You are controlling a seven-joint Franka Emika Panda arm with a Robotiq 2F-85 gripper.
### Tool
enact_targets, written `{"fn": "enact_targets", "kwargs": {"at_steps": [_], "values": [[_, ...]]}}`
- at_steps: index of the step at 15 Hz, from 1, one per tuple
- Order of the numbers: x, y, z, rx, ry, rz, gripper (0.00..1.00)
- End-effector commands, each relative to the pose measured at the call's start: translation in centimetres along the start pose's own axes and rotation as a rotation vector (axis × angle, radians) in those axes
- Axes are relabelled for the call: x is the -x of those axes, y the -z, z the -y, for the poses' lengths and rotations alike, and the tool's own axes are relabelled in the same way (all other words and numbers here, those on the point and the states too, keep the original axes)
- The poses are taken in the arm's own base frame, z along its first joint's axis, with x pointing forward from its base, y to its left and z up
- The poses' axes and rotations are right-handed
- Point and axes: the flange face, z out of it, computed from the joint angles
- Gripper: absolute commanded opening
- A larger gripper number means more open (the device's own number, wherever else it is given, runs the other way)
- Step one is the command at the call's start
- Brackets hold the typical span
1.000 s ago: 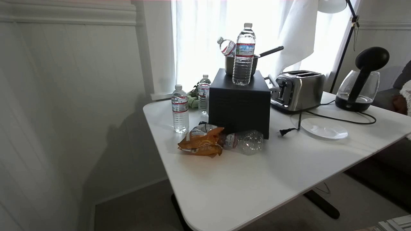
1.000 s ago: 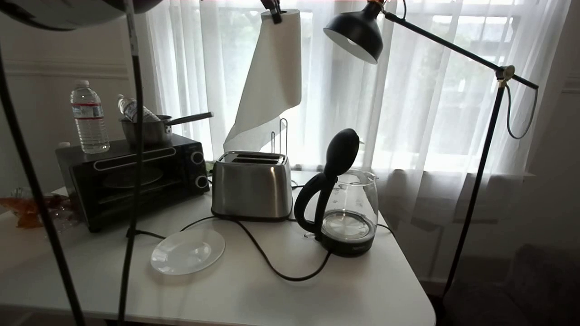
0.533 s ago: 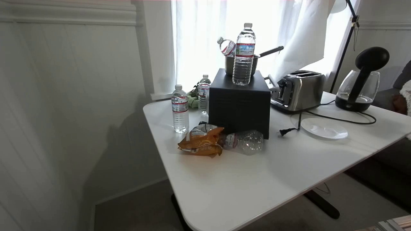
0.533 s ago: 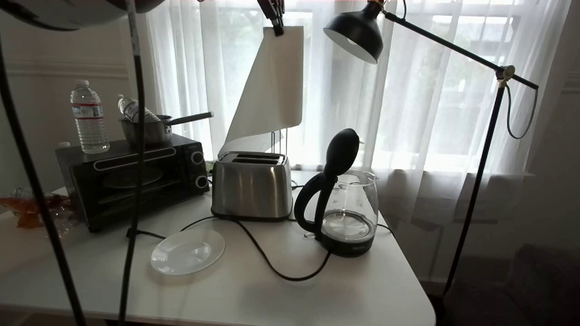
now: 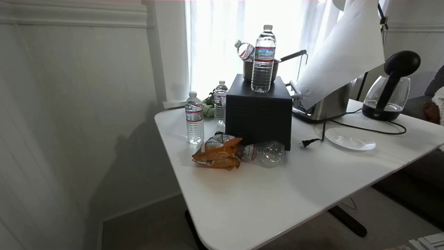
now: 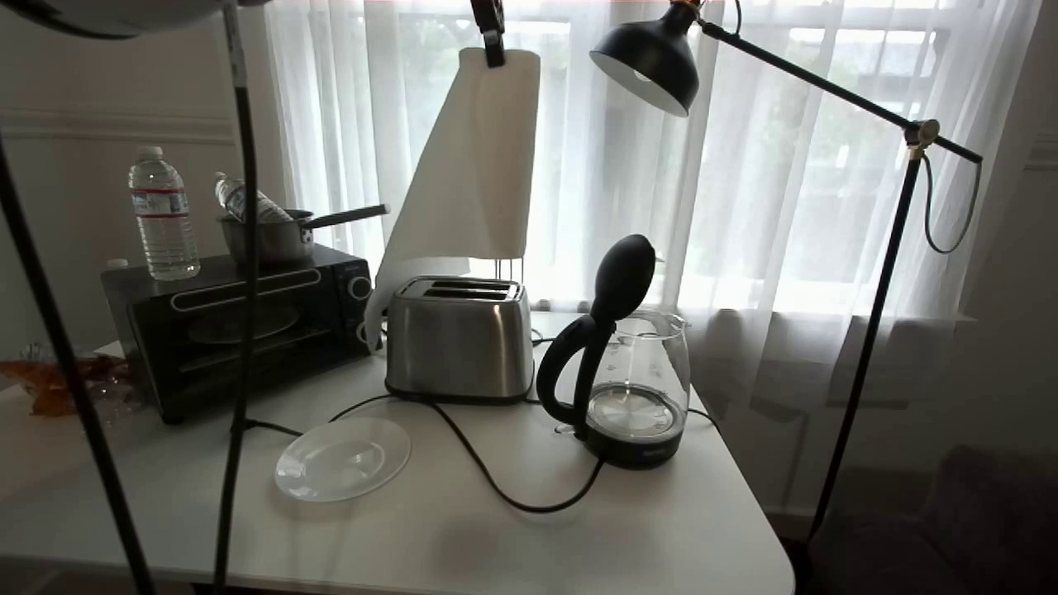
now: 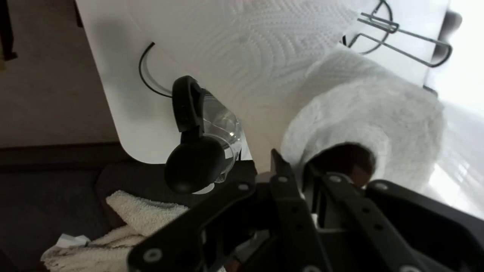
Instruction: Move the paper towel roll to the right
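You've got the gripper (image 7: 296, 169) pinched on one wall of the paper towel roll (image 6: 500, 157), up in the air by the toaster (image 6: 460, 343). Loose sheet (image 5: 333, 71) drapes past the toaster's end (touching or not, can't tell). Swing sideways and it could snag, unroll or tear.

Paper towel roll (image 5: 350, 48) lowered; slots of the toaster (image 5: 334, 104) now obscured in an exterior view.
Gripper (image 6: 494, 58) lower than one second ago; loose end (image 6: 374, 318), previously behind toaster, now hangs between it and toaster oven (image 6: 289, 351).
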Motion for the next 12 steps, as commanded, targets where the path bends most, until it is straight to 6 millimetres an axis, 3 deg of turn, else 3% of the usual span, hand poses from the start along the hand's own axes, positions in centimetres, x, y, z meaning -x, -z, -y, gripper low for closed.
{"fn": "enact_targets", "kwargs": {"at_steps": [1,7,12], "values": [[-0.6,0.3,-2.0,0.072,0.142,0.061,0.08],[-0.7,-1.7,-2.9,0.189,0.261,0.117,0.08],[-0.5,-3.9,-0.1,0.138,0.521,0.063,0.08]]}}
